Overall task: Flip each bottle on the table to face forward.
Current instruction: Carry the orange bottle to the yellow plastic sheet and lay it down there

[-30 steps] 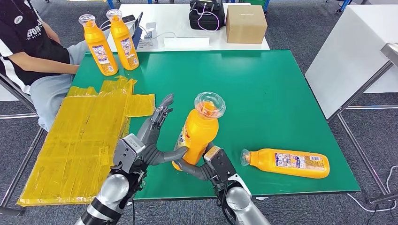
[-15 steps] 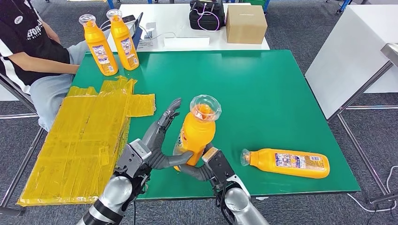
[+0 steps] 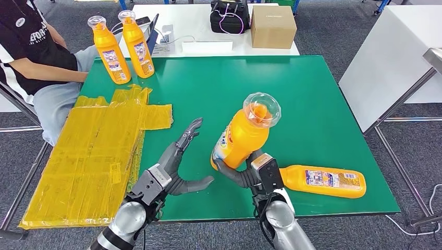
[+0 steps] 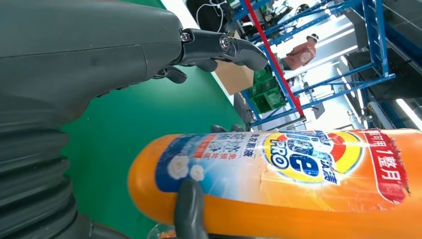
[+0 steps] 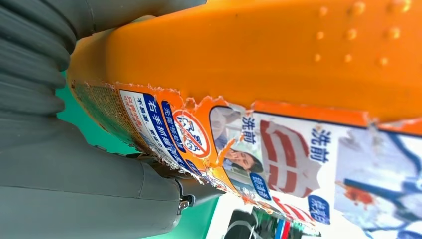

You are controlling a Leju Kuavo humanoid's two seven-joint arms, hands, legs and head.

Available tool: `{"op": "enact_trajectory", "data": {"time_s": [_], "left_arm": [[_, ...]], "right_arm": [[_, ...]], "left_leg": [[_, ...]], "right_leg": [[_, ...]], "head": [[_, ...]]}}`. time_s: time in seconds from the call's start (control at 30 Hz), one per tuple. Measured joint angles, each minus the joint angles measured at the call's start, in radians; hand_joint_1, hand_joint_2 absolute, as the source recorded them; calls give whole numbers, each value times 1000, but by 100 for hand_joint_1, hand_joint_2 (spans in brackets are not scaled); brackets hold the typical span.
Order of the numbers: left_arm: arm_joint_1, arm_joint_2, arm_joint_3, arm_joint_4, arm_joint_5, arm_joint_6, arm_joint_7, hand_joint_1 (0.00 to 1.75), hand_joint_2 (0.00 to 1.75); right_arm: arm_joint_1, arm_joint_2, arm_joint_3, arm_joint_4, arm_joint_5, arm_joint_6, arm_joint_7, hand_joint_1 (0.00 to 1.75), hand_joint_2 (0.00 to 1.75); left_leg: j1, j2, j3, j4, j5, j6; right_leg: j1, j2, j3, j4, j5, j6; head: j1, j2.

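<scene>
1. The held bottle [image 3: 244, 139] sits just below centre of the head view, its long axis tilted so the clear domed cap [image 3: 261, 109] leans toward the upper right. The right hand [image 3: 245, 174] clamps its lower body from beneath, so that arm alone carries it.
2. The left hand [image 3: 177, 167] lies just left of that bottle, fingers spread and holding nothing, apart from the plastic.
3. A second bottle [image 3: 319, 180] lies flat at lower right on the green table [image 3: 312, 94], long axis running left to right, cap toward the right hand. It looks like the next one to stand up, and the right arm is nearer.
4. Two more bottles [image 3: 122, 47] stand upright at upper left.
5. The bottles are glossy orange plastic with flattened sides. The right wrist view shows the held bottle's paper label [image 5: 278, 164] torn along its edges.
6. Crinkled yellow sheeting [image 3: 88, 156] covers the table's left side.
</scene>
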Motion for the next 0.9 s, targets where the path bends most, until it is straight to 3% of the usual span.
{"op": "enact_trajectory", "data": {"time_s": [0.67,0.9], "left_arm": [[1,1,0,-1,0,0,0,0,175],[-17,0,0,-1,73,-37,13,0,175]], "right_arm": [[0,-3,-24,0,16,-14,2,175,175],[-18,11,15,60,146,-76,14,175,175]], "left_leg": [[0,0,0,0,0,0],[0,0,0,0,0,0]], "right_leg": [[0,0,0,0,0,0],[0,0,0,0,0,0]], "head": [[0,0],[0,0]]}}
